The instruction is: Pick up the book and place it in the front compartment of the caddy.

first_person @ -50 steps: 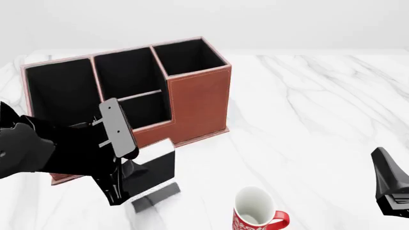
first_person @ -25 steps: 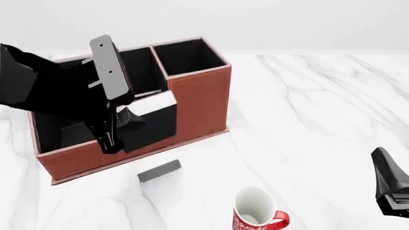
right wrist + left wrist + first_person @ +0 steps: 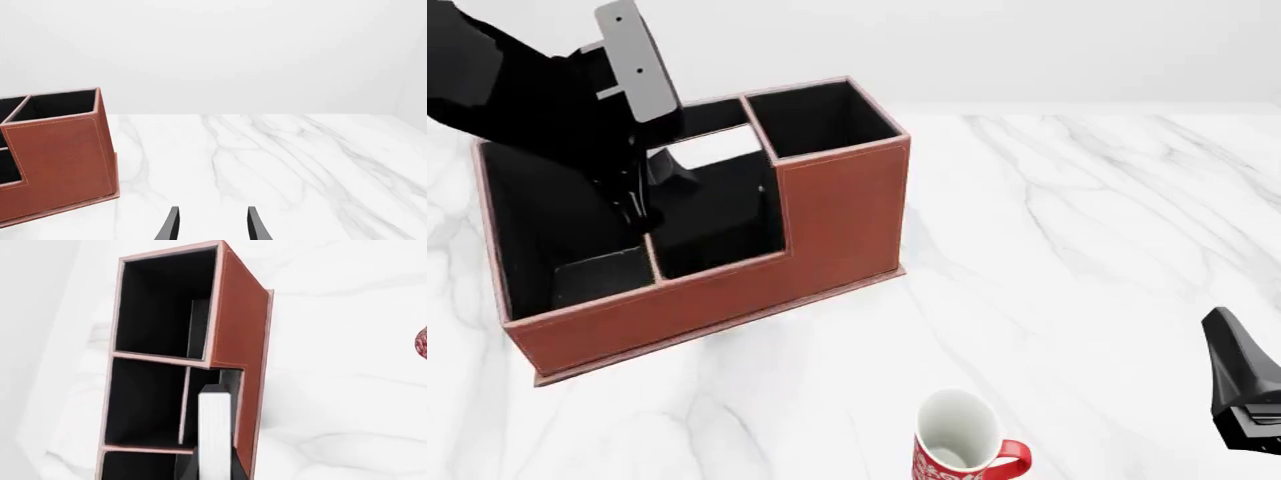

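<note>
The caddy [image 3: 841, 220] stands at the left of the marble table and also shows in the left wrist view [image 3: 240, 315] and the right wrist view [image 3: 60, 160]. My left gripper [image 3: 657, 195] is shut on the black book [image 3: 721, 195] and holds it upright over the low front compartment, white page edge up. In the left wrist view the book's pages [image 3: 215, 430] sit between my fingers, in line with the narrow front compartment. How far the book reaches inside is not visible. My right gripper [image 3: 212, 227] is open and empty, low at the right [image 3: 1244, 395].
A red-and-white mug [image 3: 961, 445] stands near the front edge, right of the caddy; a sliver of it shows in the left wrist view [image 3: 422, 342]. White marble table top [image 3: 1094, 230] stretches to the right of the caddy.
My left arm has risen and moved back with the book, from the table in front of the caddy to above its front compartment. The right arm has not moved.
</note>
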You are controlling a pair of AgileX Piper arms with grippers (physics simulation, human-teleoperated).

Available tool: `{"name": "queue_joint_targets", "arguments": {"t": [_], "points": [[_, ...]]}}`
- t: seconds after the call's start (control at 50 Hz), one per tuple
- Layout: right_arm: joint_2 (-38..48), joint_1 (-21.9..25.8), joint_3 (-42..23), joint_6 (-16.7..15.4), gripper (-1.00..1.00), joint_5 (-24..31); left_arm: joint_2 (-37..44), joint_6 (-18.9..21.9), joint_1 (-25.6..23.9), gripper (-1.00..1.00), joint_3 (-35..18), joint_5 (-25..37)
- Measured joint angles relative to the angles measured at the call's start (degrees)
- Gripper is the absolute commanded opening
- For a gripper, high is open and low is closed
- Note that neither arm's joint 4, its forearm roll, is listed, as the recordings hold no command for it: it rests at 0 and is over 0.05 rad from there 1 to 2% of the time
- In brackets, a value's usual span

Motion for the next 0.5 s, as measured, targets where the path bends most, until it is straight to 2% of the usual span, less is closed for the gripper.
{"name": "queue_joint_targets", "arguments": {"t": [0.18,0.5], "points": [[0.0,0.0,0.0,0.0,1.0,0.0,2.7,2.3,2.7,-1.0,-2.8,-0.4],[0.0,0.0,0.0,0.0,1.0,0.0,6.8,4.8,4.6,-1.0,-6.5,-2.7]]}}
